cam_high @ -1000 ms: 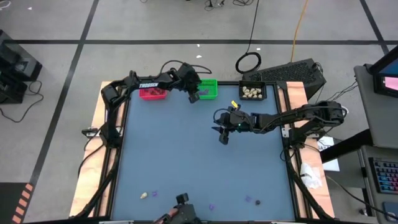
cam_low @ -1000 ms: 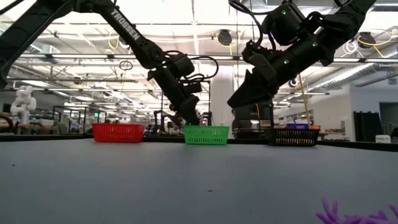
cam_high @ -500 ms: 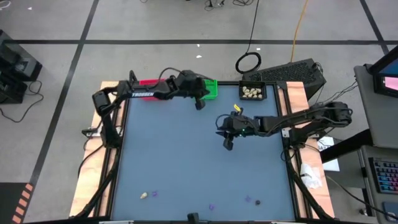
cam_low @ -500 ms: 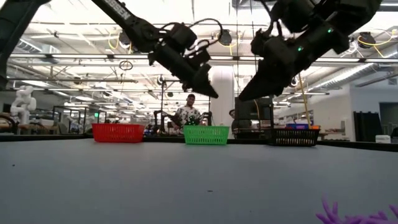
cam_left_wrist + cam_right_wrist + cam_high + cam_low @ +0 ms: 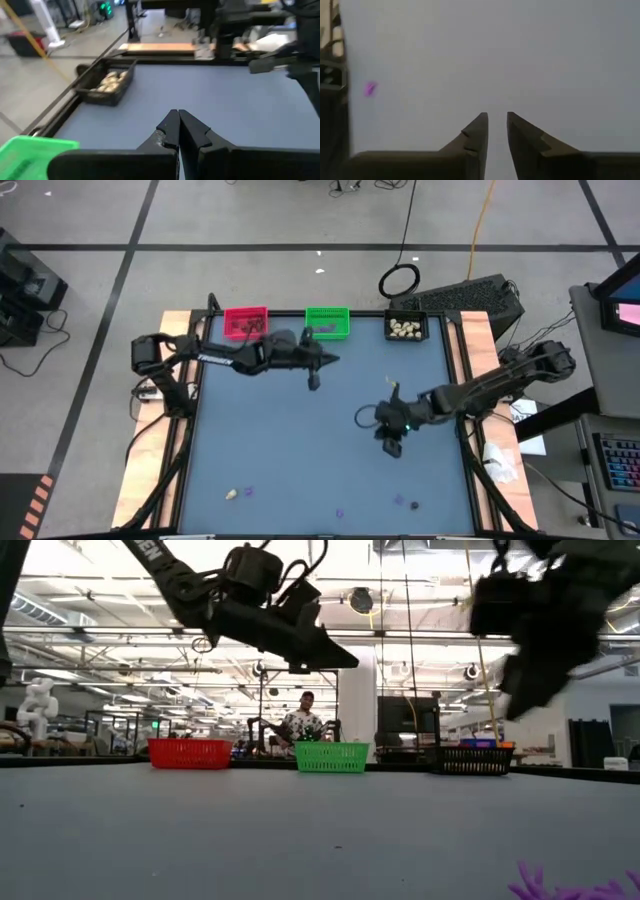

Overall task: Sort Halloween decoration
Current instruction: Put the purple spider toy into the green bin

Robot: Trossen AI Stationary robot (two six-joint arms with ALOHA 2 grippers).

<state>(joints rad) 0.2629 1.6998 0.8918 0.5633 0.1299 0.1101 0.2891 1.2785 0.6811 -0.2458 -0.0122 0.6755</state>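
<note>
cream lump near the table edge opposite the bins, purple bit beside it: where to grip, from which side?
Likely straight from above, across its middle: the cream lump is small and low on the table. The purple bit lies close beside it, toward the right arm's side, so pinch it from the other two sides.

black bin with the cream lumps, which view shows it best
The left wrist view: the black bin sits close, cream lumps plainly inside. The high view shows it small at the table's far edge; the low view shows only its side wall; the right wrist view misses it.
</note>
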